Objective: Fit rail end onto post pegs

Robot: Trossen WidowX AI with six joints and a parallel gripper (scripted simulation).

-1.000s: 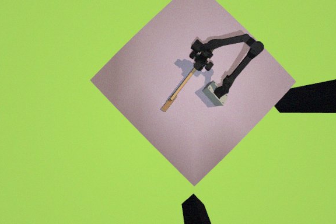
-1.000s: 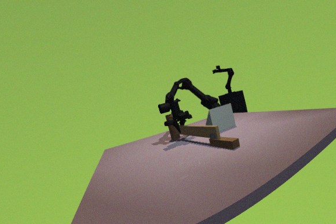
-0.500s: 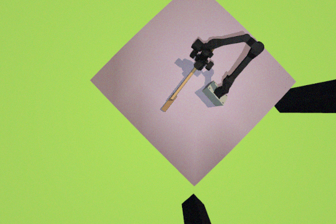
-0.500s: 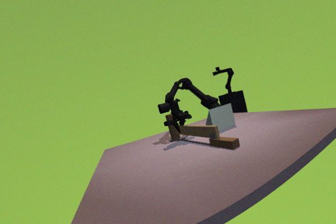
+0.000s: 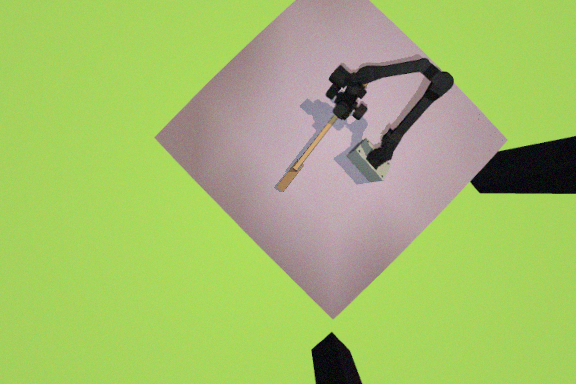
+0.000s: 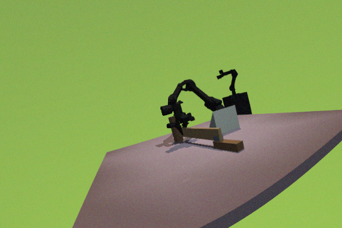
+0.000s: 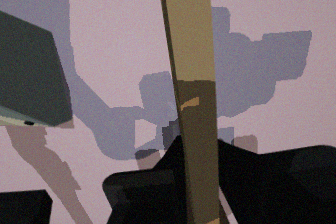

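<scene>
The wooden rail [image 5: 317, 141] [image 6: 200, 133] [image 7: 191, 45] is off the table at its near end and looks roughly level. Its far end rests at the low footboard block [image 5: 284, 184] [image 6: 227, 145]. My gripper [image 5: 337, 116] [image 6: 181, 130] [image 7: 189, 137] is shut on the rail close to its near end, fingers on both sides. The short upright post [image 6: 177, 137] stands just behind the gripper in the exterior view. The pegs, the holes and the joint between rail and post are hidden by the gripper, so I cannot tell whether they touch.
A grey-green block [image 5: 365, 162] [image 6: 227, 120] [image 7: 26, 70] stands beside the rail, under the arm's base. Another dark arm on a black box [image 6: 239, 102] stands beyond the table edge. The table [image 5: 331, 240] [image 6: 155, 178] lies under everything, with the gripper's shadow beside the rail.
</scene>
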